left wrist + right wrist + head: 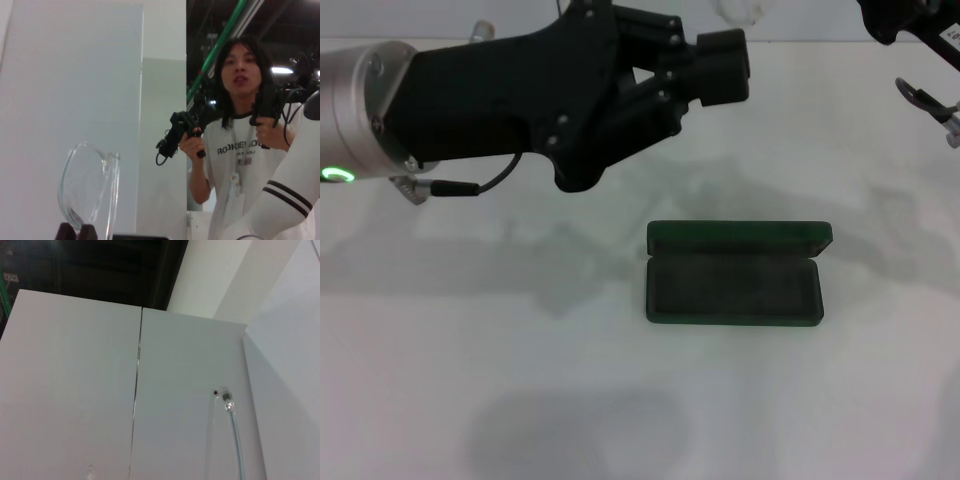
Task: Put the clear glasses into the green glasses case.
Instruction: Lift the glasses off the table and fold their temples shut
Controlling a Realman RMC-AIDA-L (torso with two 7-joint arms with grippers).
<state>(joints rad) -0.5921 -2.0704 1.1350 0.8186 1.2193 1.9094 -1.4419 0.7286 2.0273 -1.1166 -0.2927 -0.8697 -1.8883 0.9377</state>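
The green glasses case point(735, 275) lies open on the white table, its lid standing along the far side and its dark lining bare. My left gripper point(728, 50) hangs above and behind the case. In the left wrist view its two dark fingertips point(87, 232) pinch the lower rim of the clear glasses point(87, 187), whose lens stands upright. The glasses point(740, 12) barely show at the head view's top edge. My right gripper point(905, 25) is raised at the far right. A thin clear arm piece point(232, 435) with a small hinge shows in the right wrist view.
A person point(245, 150) holding hand controllers stands beyond the table. A white wall panel point(75, 390) fills the right wrist view. A small curved metal-tipped piece point(928, 105) hangs below my right gripper. The white tabletop point(520, 380) stretches around the case.
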